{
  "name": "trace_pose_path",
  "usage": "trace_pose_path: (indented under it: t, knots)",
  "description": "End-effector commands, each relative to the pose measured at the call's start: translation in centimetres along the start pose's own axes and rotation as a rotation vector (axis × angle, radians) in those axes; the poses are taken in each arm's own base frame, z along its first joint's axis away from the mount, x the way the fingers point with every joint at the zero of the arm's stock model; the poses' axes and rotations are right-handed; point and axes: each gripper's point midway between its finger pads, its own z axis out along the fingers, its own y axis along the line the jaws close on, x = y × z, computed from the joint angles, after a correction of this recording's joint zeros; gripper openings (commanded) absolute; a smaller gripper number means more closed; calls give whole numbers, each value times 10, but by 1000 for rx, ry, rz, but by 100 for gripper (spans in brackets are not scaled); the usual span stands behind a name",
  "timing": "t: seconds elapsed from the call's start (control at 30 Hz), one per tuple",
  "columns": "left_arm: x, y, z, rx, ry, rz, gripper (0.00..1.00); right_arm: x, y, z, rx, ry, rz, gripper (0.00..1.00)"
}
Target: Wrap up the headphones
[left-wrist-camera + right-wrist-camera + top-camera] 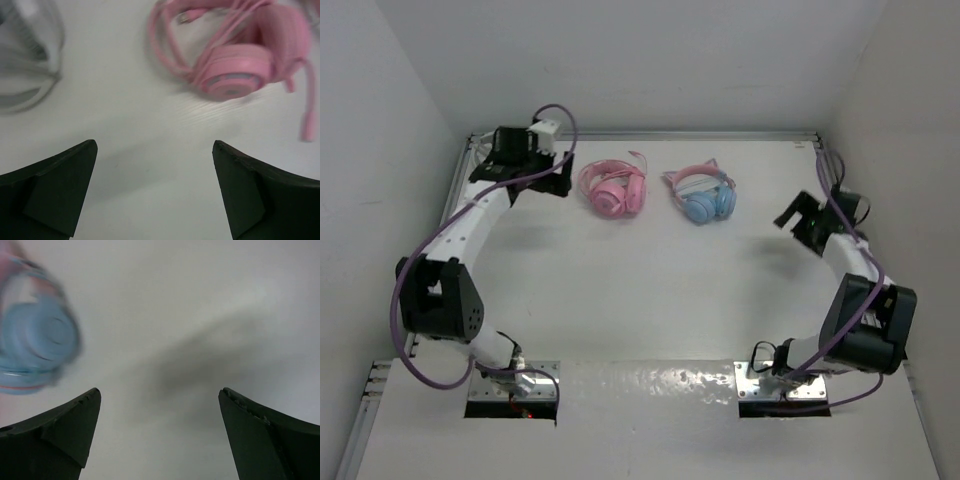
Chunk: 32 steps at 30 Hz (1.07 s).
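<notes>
The headphones (703,197), with light-blue ear cups and a pink cat-ear headband, lie on the white table at the back centre. One blue ear cup (37,340) shows blurred at the left of the right wrist view. My right gripper (790,218) hovers to the right of them, apart from them. It is open, with only bare table between the fingers (160,391). My left gripper (552,182) is at the back left, open (154,145) and empty over bare table.
All-pink headphones (613,190) lie left of the blue ones, just right of my left gripper, and fill the upper right of the left wrist view (235,70). A blurred grey-white looped thing (25,65) sits at that view's upper left. White walls enclose the table.
</notes>
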Motion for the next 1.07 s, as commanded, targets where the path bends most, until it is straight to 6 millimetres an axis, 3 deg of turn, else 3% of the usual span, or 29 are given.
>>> trace_pose_path:
  t: [0.0,0.13,0.17,0.27,0.5,0.77,1.03]
  knots:
    - [19,45,-29,-159,-35,-13,97,27,-25,-2,111,-141,150,99]
    - [64,70,-25,-251,67,10,97,33,-55,-13,258,-212,191,99]
    - [82,67,-20,-247,96,8,97,38,-61,-15,292,-196,189,99]
    - [98,69,-15,-263,113,9,97,48,-73,-14,354,-170,199,99]
    - [103,68,-11,-260,102,5,97,51,-59,-3,276,-103,159,99]
    - [106,69,-9,-267,105,7,97,57,-60,-3,268,-103,150,99]
    - [106,69,-10,-266,108,8,97,63,-50,3,188,-94,143,99]
